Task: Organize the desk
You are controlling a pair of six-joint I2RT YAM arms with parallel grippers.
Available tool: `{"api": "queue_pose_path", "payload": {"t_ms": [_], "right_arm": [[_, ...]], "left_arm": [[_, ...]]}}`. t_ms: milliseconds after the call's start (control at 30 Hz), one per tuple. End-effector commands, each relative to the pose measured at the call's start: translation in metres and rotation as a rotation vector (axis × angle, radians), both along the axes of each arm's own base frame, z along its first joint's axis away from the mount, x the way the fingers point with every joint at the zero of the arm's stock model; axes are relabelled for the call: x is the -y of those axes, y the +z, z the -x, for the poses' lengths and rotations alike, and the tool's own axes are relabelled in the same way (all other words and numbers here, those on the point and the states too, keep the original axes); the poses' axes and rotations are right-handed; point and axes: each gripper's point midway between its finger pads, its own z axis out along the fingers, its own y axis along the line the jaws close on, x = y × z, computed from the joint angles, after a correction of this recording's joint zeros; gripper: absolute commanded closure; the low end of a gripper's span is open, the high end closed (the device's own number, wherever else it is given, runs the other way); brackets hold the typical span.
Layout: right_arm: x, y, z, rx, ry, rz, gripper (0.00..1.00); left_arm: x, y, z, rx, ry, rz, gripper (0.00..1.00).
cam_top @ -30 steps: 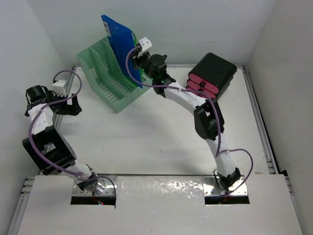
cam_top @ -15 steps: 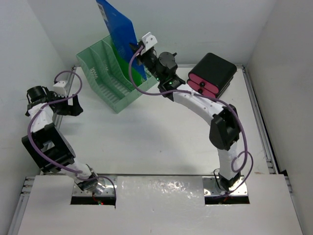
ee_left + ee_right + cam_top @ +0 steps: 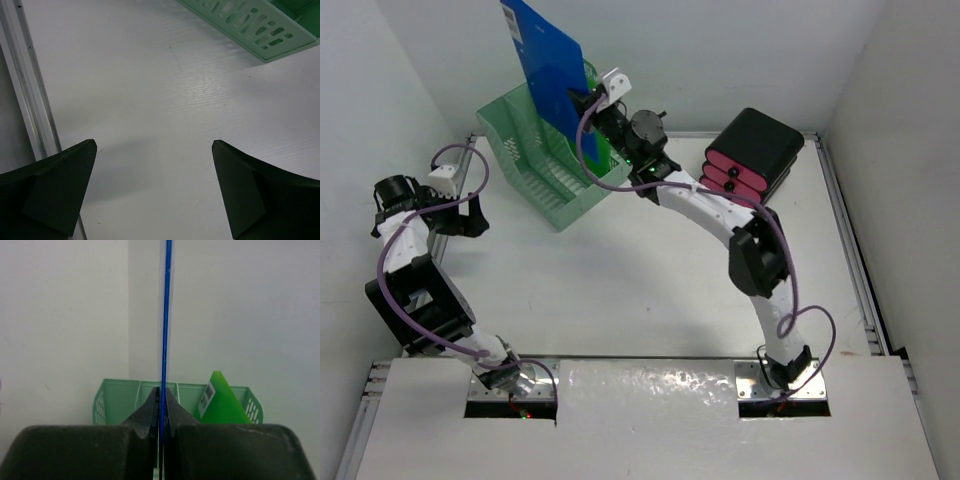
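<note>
Two findings: we see the right fingers (image 3: 142, 417) clamped on a blue folder (image 3: 542, 65), its top cut off, above the green rack (image 3: 535, 175); left fingers (image 3: 55, 190) apart over the white worktop (image 3: 620, 290).

Plain white walls (image 3: 740, 50) stand at 9, 12 and 3 o'clock; at 6 o'clock a white board (image 3: 650, 440) shines with a soft reflection of light
</note>
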Motion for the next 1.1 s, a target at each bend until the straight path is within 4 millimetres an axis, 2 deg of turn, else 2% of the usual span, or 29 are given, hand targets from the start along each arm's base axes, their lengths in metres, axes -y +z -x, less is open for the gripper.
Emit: {"api": "queue_pose_path", "payload": {"t_ms": [0,33,67,100,167,233,267,333,367,400,433,500,533,700,733,767,800,833,867,933,967,1000,1033,1067], "right_arm": [[-0.002,0.022,-0.017,0.027,-0.021,-0.111,1.00],[-0.006,0.018,-0.023,0.019,-0.019,-0.113,1.00],[-0.008,0.029,-0.025,0.039,-0.016,-0.134,1.00],[-0.019,0.002,-0.037,0.005,-0.015,-0.117,1.00],[-0.021,-0.008,-0.047,-0.022,-0.024,-0.147,1.00],[-0.028,-0.041,-0.052,-0.026,-0.019,-0.112,1.00],[-0.027,-0.038,-0.049,0.024,-0.020,-0.134,1.00],[-0.036,-0.065,-0.043,0.068,0.030,-0.090,1.00],[-0.035,-0.059,-0.035,0.142,0.047,-0.126,1.00],[-0.041,-0.081,-0.035,0.140,0.077,-0.128,1.00],[-0.041,-0.084,-0.034,0.149,0.083,-0.155,1.00],[-0.042,-0.098,-0.039,0.127,0.085,-0.164,1.00],[-0.045,-0.111,-0.043,0.114,0.083,-0.149,1.00],[-0.048,-0.141,-0.050,0.090,0.065,-0.128,1.00],[-0.048,-0.152,-0.051,0.071,0.064,-0.108,1.00],[-0.047,-0.154,-0.050,0.069,0.060,-0.104,1.00],[-0.046,-0.165,-0.051,0.050,0.054,-0.089,1.00],[-0.045,-0.168,-0.050,0.042,0.055,-0.086,1.00],[-0.043,-0.159,-0.046,0.048,0.059,-0.095,0.99],[-0.043,-0.164,-0.041,0.033,0.073,-0.053,0.76],[-0.042,-0.144,-0.035,0.053,0.080,-0.041,0.68],[-0.041,-0.146,-0.034,0.049,0.068,-0.002,0.52],[-0.040,-0.147,-0.033,0.050,0.059,0.044,0.44],[-0.034,-0.118,-0.024,0.086,0.057,0.038,0.36]], "left_arm": [[-0.004,0.020,-0.006,0.066,-0.017,-0.052,0.00],[-0.005,0.019,-0.006,0.065,-0.014,-0.052,0.00],[-0.006,0.017,-0.006,0.062,-0.014,-0.052,0.00],[-0.008,0.016,-0.008,0.062,-0.002,-0.051,0.00],[-0.010,0.011,-0.009,0.050,0.003,-0.047,0.00],[-0.008,0.008,-0.008,0.045,-0.005,-0.039,0.00],[-0.008,0.007,-0.008,0.041,-0.006,-0.035,0.00],[-0.009,0.005,-0.008,0.035,-0.006,-0.039,0.00],[-0.010,0.005,-0.009,0.039,-0.004,-0.045,0.00],[-0.011,0.004,-0.008,0.037,0.000,-0.046,0.00],[-0.011,0.004,-0.009,0.039,-0.001,-0.046,0.00],[-0.010,0.002,-0.009,0.037,-0.002,-0.041,0.00],[-0.010,0.001,-0.009,0.034,-0.005,-0.040,0.00],[-0.011,-0.002,-0.008,0.024,-0.008,-0.047,0.00],[-0.011,-0.002,-0.007,0.021,-0.005,-0.044,0.00],[-0.011,-0.002,-0.007,0.022,-0.007,-0.046,0.00],[-0.010,-0.003,-0.007,0.022,-0.009,-0.043,0.00],[-0.009,-0.003,-0.007,0.023,-0.011,-0.041,0.00],[-0.009,-0.003,-0.006,0.022,-0.010,-0.039,0.00],[-0.009,-0.001,-0.006,0.024,-0.010,-0.038,0.00],[-0.009,0.000,-0.006,0.025,-0.010,-0.039,0.00],[-0.009,0.002,-0.006,0.028,-0.009,-0.043,0.00],[-0.009,0.003,-0.006,0.030,-0.010,-0.046,0.00],[-0.009,0.004,-0.005,0.030,-0.009,-0.049,0.00]]}}
